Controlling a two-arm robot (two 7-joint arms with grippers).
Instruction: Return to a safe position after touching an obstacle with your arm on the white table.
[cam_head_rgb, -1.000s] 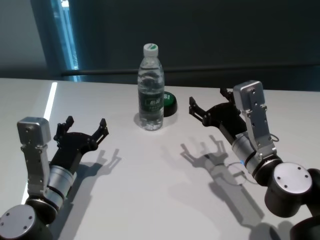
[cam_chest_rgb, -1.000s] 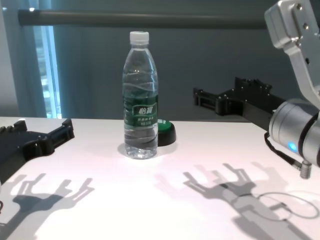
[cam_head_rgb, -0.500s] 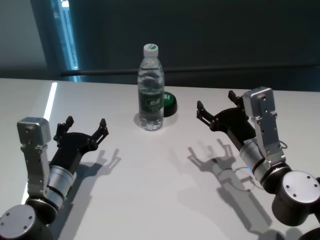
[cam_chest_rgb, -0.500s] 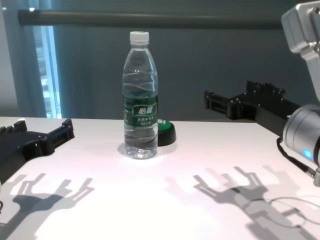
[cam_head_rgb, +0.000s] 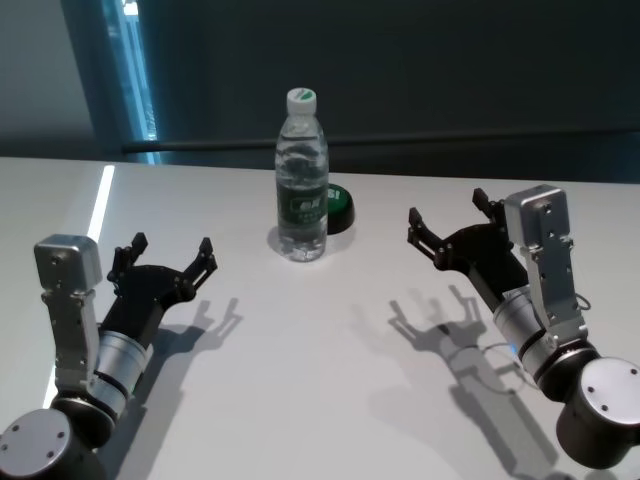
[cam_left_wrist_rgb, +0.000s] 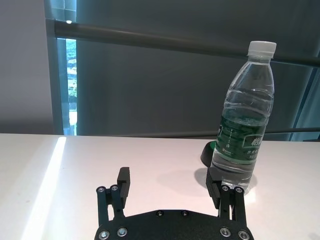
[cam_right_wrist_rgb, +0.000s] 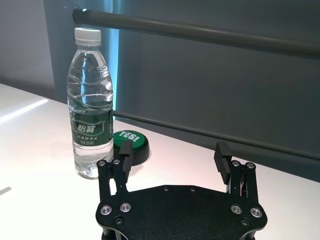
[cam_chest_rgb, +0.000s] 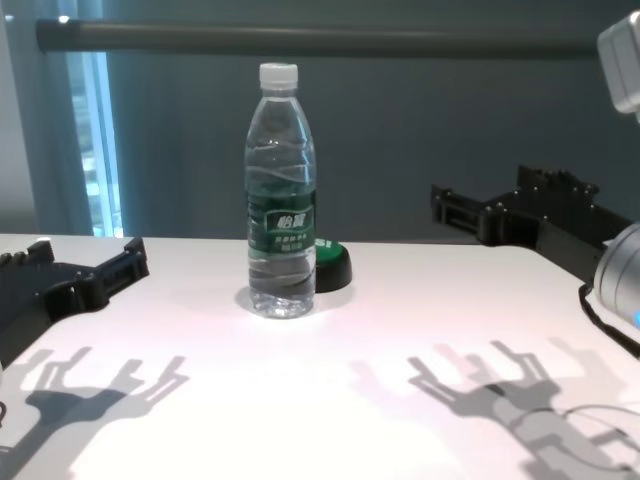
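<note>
- The bottle (cam_head_rgb: 302, 175): tall, clear plastic, upright, with a white screw cap and a dark green label band bearing white characters. It stands toward the far middle of the table, touched by nothing.
- The table (cam_head_rgb: 320, 390): broad, plain white, smooth and slightly glossy, spreading far wider than the bottle.

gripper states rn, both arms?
Left gripper: open, empty, over the white table.
Right gripper: open, empty, clear of the bottle.
</note>
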